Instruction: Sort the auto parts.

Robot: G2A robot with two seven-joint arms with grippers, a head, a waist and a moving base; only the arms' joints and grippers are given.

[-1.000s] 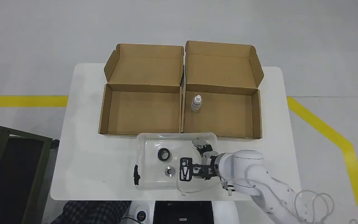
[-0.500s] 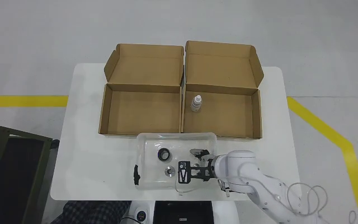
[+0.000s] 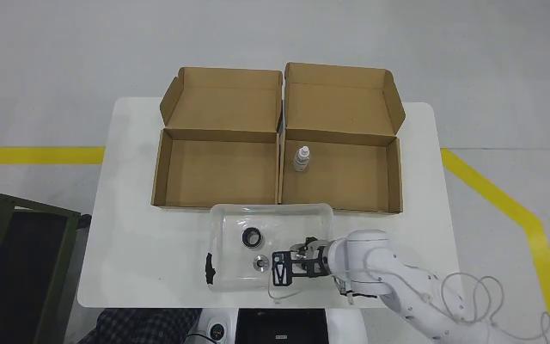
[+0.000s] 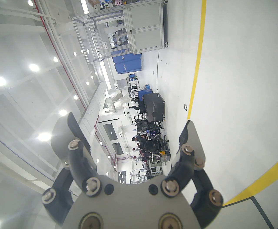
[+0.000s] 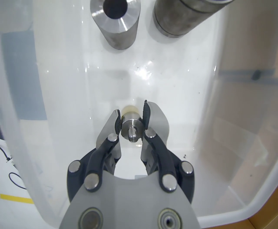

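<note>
My right gripper (image 5: pixel 131 111) is down inside the clear plastic bin (image 5: pixel 228 121) and is shut on a small metal stud (image 5: pixel 129 128) with a threaded end and a pale yellowish tip. Beyond it in the bin lie a bored steel cylinder (image 5: pixel 116 21) and a darker cylinder (image 5: pixel 180 17). In the top view the right gripper (image 3: pixel 280 267) is near the bin's (image 3: pixel 271 207) front edge, beside a metal cylinder (image 3: pixel 259 263) and a black ring (image 3: pixel 252 236). My left gripper (image 4: pixel 130 121) is open, holds nothing and faces the room.
Two open cardboard boxes stand behind the bin: the left box (image 3: pixel 216 176) is bare inside, and the right box (image 3: pixel 344 181) holds a small white bottle-shaped part (image 3: pixel 301 158). A black piece (image 3: pixel 208 267) sits at the bin's left edge. White table (image 3: pixel 129 224) surrounds them.
The right gripper has shifted a little to the left inside the bin, toward its front edge. The parts in the boxes have not moved.
</note>
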